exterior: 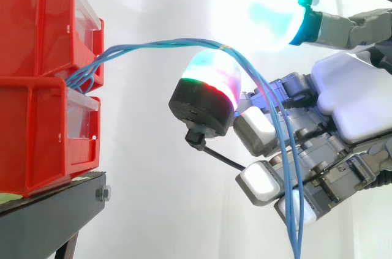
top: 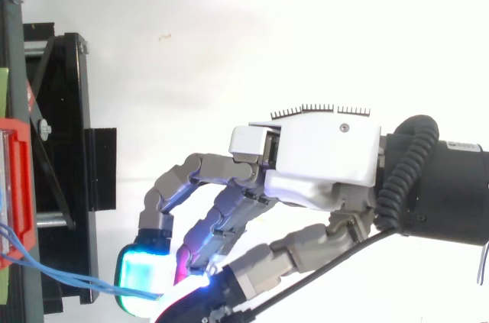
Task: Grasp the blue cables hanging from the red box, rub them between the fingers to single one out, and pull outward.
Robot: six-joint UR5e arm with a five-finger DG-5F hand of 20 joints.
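Two red boxes [exterior: 37,87] are stacked at the left of the side view on a black stand [exterior: 55,210], before a white curtain [exterior: 153,198]. A bundle of blue cables [exterior: 159,43] is seen coming out at the front of the stack, where the upper box meets the lower one. From there the cables are carried up and to the right in a shallow arc, well clear of the boxes. They are laid over a fingertip [exterior: 211,78] that glows red, green and white, just below a larger pad lit green and cyan. A small yellow band is seen on the bundle at that spot.

The robot hand [exterior: 349,100] is reached in from the right with its fingers curled, and the cables are held between the two glowing pads. Past the grip, the strands are let fall across the bent fingers towards the bottom edge.

In the top view the cables [top: 61,276] are stretched from the red box at the left edge to the glowing cyan pad of the robot hand [top: 321,151].
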